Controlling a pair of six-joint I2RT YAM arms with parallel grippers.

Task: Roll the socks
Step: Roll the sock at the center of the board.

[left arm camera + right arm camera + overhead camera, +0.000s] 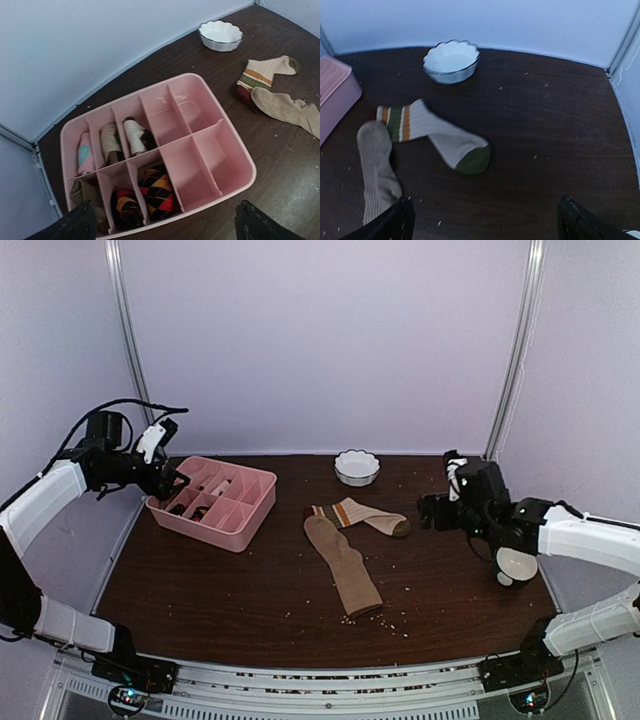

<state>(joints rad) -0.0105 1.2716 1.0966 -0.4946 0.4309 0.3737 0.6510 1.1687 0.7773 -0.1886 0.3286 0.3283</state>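
**Two socks lying flat at mid-desk as both arms are hanging back**

The plain tan ribbed sock [345, 565] is lying stretched out near the middle of the dark desk [200, 590], with its toe toward the back wall and its other end pointing toward the arms' bases. The lighter beige sock [368, 515] is lying just behind it, angling off to the right. Its striped cuff is meeting the tan sock's toe and its dark toe is pointing toward the right arm [590, 538]. Neither sock is rolled, and nothing is gripping either one.

The right jaws are standing spread and empty, hanging above the desk to the right of the dark toe and apart from it. A white scalloped bowl [357, 469] is sitting near the back edge, behind the socks. To the left, a pink compartment tray [205, 527] is resting at an angle. Its leftmost compartments are holding rolled socks, while those nearer the middle are showing bare pink. The left arm [48, 498] is reaching in over the tray's left end, its jaws also spread wide and holding nothing. Pale specks are dotting the desk around the socks.
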